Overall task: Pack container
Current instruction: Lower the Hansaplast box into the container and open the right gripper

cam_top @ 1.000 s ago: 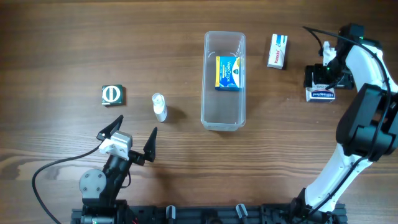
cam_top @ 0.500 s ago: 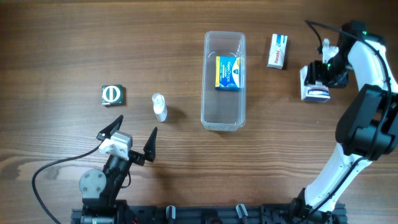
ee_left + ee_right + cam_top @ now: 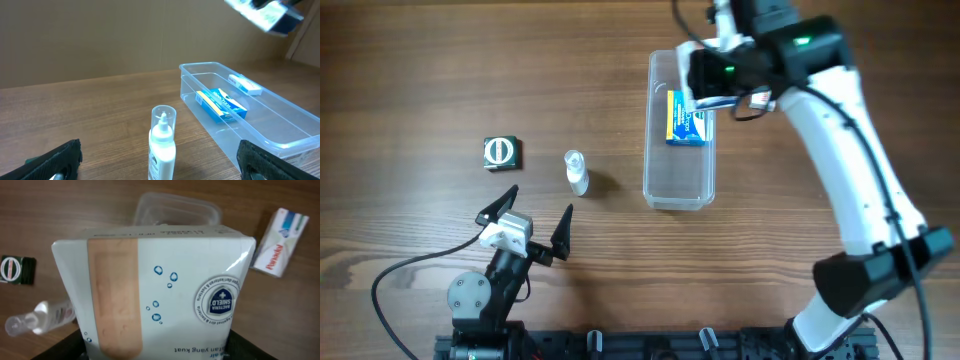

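Observation:
The clear container (image 3: 677,196) lies at the table's middle with a blue and yellow box (image 3: 686,118) inside it; it also shows in the left wrist view (image 3: 280,127) and the right wrist view (image 3: 177,205). My right gripper (image 3: 710,78) is shut on a white plaster box (image 3: 160,285) and holds it in the air over the container's far end. The plaster box shows blurred at the top right of the left wrist view (image 3: 262,14). My left gripper (image 3: 525,225) is open and empty near the table's front edge, a little short of a white bottle (image 3: 576,172).
The white bottle (image 3: 162,140) stands upright left of the container. A dark green box (image 3: 502,152) lies at the far left, also in the right wrist view (image 3: 16,270). A white Panadol box (image 3: 280,242) lies right of the container.
My right gripper has lifted the plaster box from the table's right side and carried it left, to above the container's far end. The left arm has not moved.

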